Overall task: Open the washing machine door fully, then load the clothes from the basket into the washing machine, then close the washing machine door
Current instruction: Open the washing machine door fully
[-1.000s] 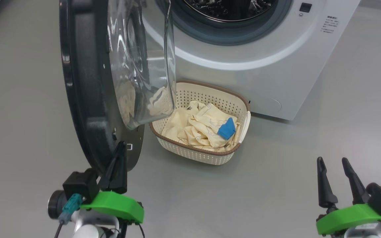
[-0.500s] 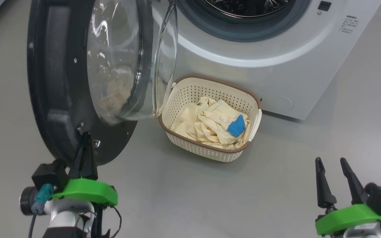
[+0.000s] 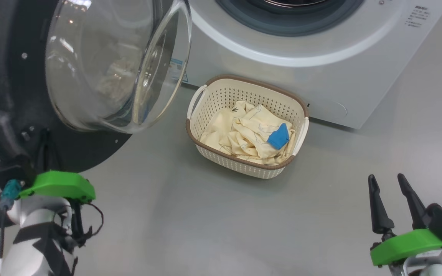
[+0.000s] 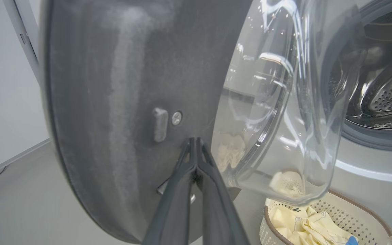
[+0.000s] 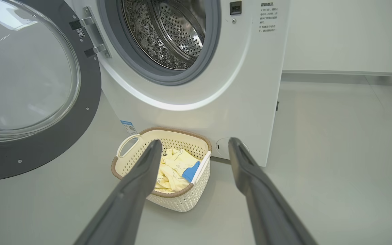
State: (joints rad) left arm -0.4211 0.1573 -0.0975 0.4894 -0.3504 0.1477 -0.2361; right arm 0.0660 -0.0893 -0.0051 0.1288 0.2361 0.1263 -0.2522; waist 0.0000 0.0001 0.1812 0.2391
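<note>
Smooth grey floor (image 3: 213,222), cream basket (image 3: 240,165) standing on it, just in front of white washing machine (image 3: 282,88), also floor-standing.

Count, this moment.
- washing machine (image 3: 282,76): 1
- washing machine door (image 3: 10,76): 1, with 1 glass window (image 3: 109,65)
- hinge brackets (image 5: 95,51): 2
- basket (image 3: 240,168): 1, with white handles (image 3: 197,100): 2
- clothes (image 3: 244,134): 1 crumpled heap, number of pieces cannot be told
- blue patch (image 3: 278,136): 1
- blue-white sticker (image 5: 129,126): 1
- printed text block (image 5: 268,17): 1
- left gripper (image 4: 194,141): 1
- right gripper (image 3: 385,178): 1
- fingers (image 3: 376,207): 2 each
</note>
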